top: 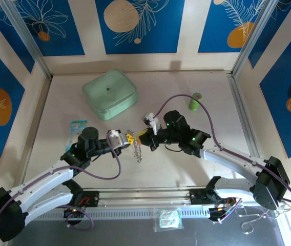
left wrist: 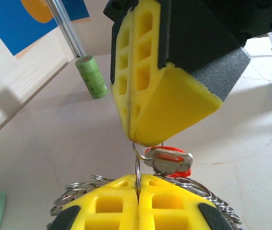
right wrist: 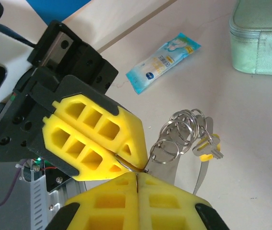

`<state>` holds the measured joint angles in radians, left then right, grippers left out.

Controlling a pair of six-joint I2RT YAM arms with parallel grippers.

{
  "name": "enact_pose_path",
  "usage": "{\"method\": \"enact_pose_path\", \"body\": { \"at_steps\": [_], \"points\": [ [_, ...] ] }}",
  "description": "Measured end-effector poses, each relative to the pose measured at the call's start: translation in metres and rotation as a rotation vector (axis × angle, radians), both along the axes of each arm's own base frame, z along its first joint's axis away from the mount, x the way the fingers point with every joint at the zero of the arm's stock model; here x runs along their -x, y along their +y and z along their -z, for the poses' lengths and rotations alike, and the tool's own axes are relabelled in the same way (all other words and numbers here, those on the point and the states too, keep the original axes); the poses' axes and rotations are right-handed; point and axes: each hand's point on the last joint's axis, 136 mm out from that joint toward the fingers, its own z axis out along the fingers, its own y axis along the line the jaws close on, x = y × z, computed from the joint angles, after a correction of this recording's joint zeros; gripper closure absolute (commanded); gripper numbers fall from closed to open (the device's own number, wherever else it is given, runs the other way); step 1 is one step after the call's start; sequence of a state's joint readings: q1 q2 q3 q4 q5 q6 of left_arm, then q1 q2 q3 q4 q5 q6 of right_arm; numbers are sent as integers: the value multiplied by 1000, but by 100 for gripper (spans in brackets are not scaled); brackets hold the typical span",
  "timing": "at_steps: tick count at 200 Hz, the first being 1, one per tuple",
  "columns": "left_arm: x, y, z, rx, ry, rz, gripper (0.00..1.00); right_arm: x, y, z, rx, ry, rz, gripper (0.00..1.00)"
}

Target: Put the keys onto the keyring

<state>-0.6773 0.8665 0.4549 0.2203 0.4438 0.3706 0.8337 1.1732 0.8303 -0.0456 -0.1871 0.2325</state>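
Note:
Both grippers meet tip to tip above the middle of the table, left gripper and right gripper. Below them dangles the keyring, a chain of silver rings. In the left wrist view my left gripper is shut on a thin upright ring of the keyring. Just above it the right gripper is shut on a small loop, from which the red-headed key hangs. In the right wrist view the right gripper touches the left gripper. The keyring carries the yellow-headed key.
A mint green case lies at the back left. A small green roll stands to the back right. On the table to the left lies a blue packet. Aluminium frame posts and blue patterned walls close in the table.

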Motion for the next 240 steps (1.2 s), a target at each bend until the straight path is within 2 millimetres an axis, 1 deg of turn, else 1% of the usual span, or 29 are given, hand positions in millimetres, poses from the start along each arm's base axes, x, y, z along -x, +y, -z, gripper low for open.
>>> {"method": "enact_pose_path", "body": {
  "at_steps": [16, 30, 56, 77, 93, 110, 162, 187, 210, 240],
  "points": [
    [-1, -1, 0, -6, 45, -7, 100, 4, -2, -5, 7, -49, -20, 100],
    [-4, -2, -4, -7, 85, -22, 100, 5, -9, -11, 28, -118, -16, 100],
    [-7, -4, -17, 12, 146, -42, 100, -1, -29, -29, 84, -299, 24, 100],
    [-9, -5, -18, 12, 208, -56, 100, -8, -37, -33, 147, -419, 35, 100],
    [-9, -7, -13, -5, 266, -63, 100, -12, -40, -27, 205, -480, 22, 100],
    [-9, -8, -6, -25, 323, -66, 100, -13, -38, -19, 251, -507, -10, 100],
    [-9, -12, 13, -68, 465, -81, 100, -13, -20, -3, 309, -519, -97, 100],
    [-10, -13, 19, -80, 490, -88, 100, -14, -14, 10, 350, -506, -110, 100],
    [-11, -13, 24, -91, 508, -92, 100, -16, -14, 21, 390, -493, -105, 100],
    [-10, -13, 26, -94, 526, -98, 100, -18, -14, 21, 388, -488, -95, 100]
  ]
}}
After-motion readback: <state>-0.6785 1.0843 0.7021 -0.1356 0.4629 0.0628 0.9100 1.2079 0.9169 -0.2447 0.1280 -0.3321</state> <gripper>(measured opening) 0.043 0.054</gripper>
